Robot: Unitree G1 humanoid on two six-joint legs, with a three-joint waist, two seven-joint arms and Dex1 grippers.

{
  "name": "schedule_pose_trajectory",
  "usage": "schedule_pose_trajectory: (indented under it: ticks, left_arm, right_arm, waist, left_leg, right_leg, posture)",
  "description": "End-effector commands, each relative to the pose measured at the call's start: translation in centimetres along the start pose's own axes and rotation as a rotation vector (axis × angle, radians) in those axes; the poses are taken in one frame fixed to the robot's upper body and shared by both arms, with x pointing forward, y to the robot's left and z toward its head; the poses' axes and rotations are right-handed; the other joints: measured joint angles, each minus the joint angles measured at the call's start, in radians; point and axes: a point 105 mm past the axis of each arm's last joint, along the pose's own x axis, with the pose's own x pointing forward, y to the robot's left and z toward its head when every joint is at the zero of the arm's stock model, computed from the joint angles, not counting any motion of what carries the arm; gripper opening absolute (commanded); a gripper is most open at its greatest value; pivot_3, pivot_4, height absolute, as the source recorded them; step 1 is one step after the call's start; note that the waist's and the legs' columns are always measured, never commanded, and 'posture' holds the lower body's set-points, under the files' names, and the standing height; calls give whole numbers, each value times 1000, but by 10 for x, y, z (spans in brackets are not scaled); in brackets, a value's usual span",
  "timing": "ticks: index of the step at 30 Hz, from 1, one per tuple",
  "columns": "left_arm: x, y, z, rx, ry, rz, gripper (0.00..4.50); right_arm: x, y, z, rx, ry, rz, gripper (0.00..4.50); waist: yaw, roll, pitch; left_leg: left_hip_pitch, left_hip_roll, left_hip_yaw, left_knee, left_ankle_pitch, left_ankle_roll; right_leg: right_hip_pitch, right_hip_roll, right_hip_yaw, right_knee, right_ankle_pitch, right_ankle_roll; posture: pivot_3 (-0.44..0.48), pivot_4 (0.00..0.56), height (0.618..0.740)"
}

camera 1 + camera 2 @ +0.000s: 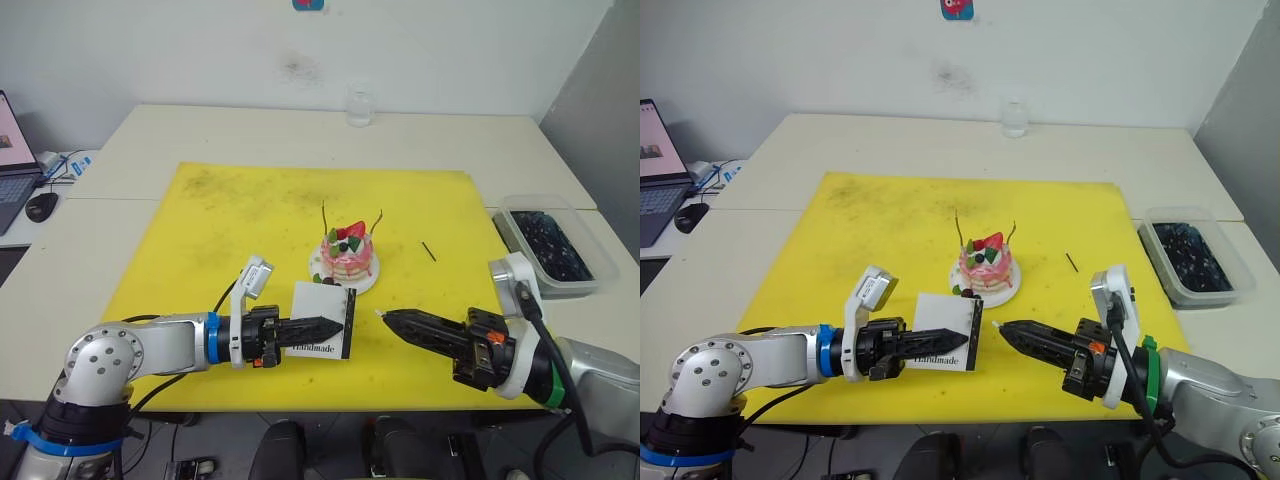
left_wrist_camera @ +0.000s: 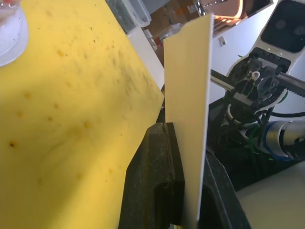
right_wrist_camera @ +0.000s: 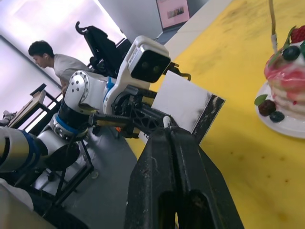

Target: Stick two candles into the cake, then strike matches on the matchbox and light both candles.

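The pink-and-white cake (image 1: 347, 256) sits on its white plate (image 1: 365, 281) mid-mat. Two thin candles (image 1: 324, 216) (image 1: 378, 219) stand in its top, unlit. My left gripper (image 1: 335, 325) is shut on the white matchbox (image 1: 318, 305), held upright just in front of the plate with its black strip facing right. In the left wrist view the matchbox (image 2: 188, 119) shows edge-on between the fingers. My right gripper (image 1: 388, 317) is shut on a match whose pale head (image 3: 166, 121) pokes past the fingertips, a short gap right of the strip. A spare match (image 1: 429, 251) lies right of the cake.
A yellow mat (image 1: 220, 230) covers the table's centre. A clear bin (image 1: 548, 245) of dark contents stands at the right edge, a glass (image 1: 359, 107) at the back. Laptop (image 1: 12, 170) and mouse (image 1: 42, 206) lie far left. A person (image 3: 47, 55) shows past my left arm.
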Motion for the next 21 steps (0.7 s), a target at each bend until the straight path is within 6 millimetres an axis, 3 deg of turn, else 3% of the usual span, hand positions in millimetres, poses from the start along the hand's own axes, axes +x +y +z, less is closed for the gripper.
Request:
schedule_pose_trajectory:
  ticks: [1,21]
  left_arm:
    - [1,-8,0,32,14,-26,0]
    - [8,-12,0,64,14,-47,0]
  right_arm:
    - [2,8,-1,-30,7,42,31]
    - [12,6,0,40,9,105,31]
  waist:
    - [0,0,0]
    - [1,0,0]
  left_leg:
    - [0,0,0,0,0,0]
    - [0,0,0,0,0,0]
  right_leg:
    - [0,0,0,0,0,0]
    - [0,0,0,0,0,0]
  posture:
    - [0,150,740]
    - [0,150,740]
